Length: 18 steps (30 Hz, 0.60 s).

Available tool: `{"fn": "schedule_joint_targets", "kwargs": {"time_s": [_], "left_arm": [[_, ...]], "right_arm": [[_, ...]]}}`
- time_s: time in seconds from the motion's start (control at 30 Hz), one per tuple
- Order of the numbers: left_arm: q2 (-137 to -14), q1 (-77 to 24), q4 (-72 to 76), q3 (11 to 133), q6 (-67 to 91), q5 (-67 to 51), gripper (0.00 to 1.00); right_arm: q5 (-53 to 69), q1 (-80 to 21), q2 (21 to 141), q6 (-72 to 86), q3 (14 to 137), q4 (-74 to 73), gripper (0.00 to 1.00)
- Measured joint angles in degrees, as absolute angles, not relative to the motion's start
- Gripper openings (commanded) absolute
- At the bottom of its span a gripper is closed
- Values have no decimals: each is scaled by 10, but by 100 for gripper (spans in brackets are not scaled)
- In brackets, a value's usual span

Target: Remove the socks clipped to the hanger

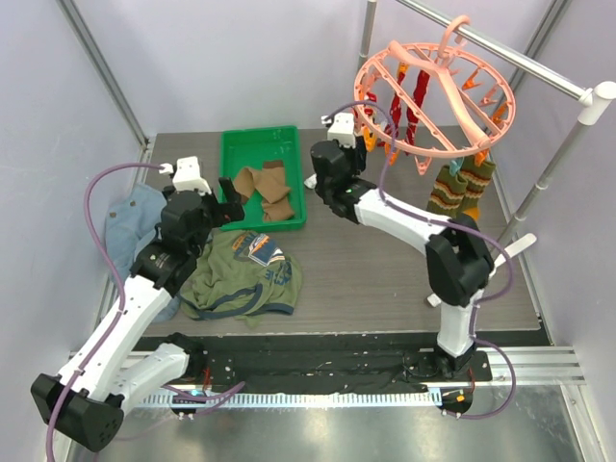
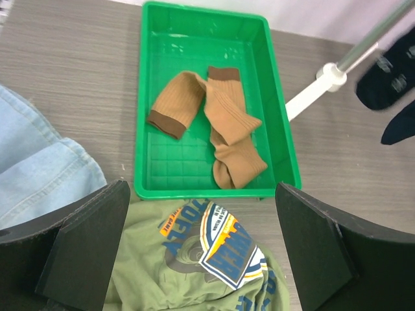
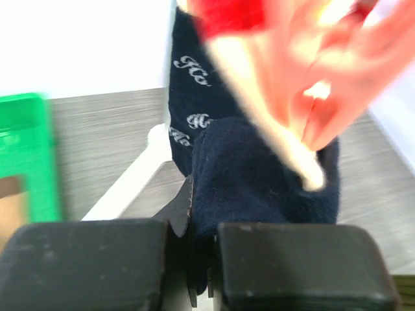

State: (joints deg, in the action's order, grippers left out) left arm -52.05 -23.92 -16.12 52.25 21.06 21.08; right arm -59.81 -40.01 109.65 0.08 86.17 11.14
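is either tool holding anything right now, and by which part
The right tool is pinched shut on the navy sock, gripping its lower hanging end. The left tool is open and holds nothing.

Work cell, seen from above. A grey wood-grain bench [image 1: 385, 279] is lying between plain pale lavender walls [image 1: 241, 58] that are closing it in at left, back and right. A grey metal strut [image 1: 104, 69] is slanting up the left wall. A white-and-grey rail stand [image 1: 599, 96] is rising at the right rear. A brushed metal sill [image 1: 337, 433] is reflecting soft, even light along the near edge.
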Motion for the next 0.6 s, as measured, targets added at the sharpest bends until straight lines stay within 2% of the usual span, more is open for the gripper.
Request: {"fn": "schedule_joint_targets", "kwargs": {"time_s": [0.3, 0.6], "left_arm": [[-552, -240, -168, 531, 211, 155, 100], [-568, -240, -171, 561, 228, 37, 99]], "right_arm": [[-423, -400, 976, 118, 771, -1, 1], [-288, -400, 863, 170, 680, -53, 1]]}}
